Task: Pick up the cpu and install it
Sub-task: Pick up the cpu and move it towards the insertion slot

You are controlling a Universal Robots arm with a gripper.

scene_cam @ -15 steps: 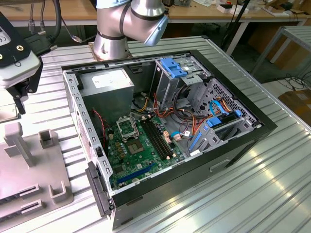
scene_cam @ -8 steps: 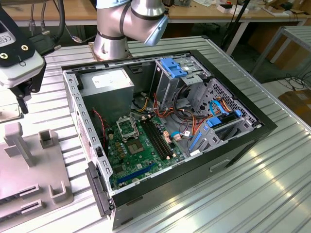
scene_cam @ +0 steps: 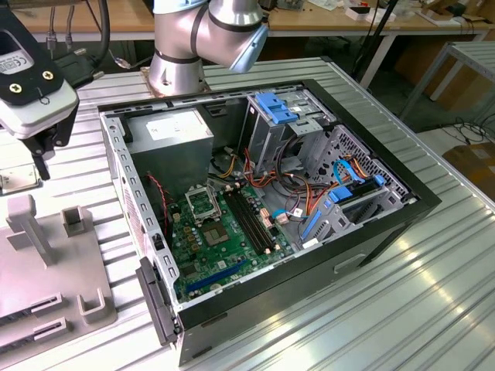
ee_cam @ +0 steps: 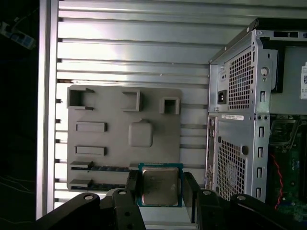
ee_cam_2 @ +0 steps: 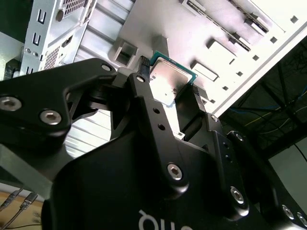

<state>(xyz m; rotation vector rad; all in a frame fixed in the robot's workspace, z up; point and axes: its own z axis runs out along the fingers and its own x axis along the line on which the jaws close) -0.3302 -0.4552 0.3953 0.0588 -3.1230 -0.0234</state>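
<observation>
**The cpu [ee_cam: 159,186] is held tight over the grey tray [scene_cam: 46,263]**

On the exterior view's left, the gripper [scene_cam: 42,151] hangs above the grey tray. In the first wrist view its two fingers [ee_cam: 133,184] squeeze the cpu from both sides. To the right lies the open computer case [scene_cam: 348,263], with the socket [scene_cam: 203,202] inside

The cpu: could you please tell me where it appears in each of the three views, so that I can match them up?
Exterior view: I cannot pick it out for certain; the gripper hangs over the grey tray at the exterior view's left.
First wrist view: the cpu sits between the gripper's fingers, at the grey tray's edge.
Second wrist view: the cpu sits between the fingers, before the grey tray.
Shared landmark: the grey tray.
</observation>
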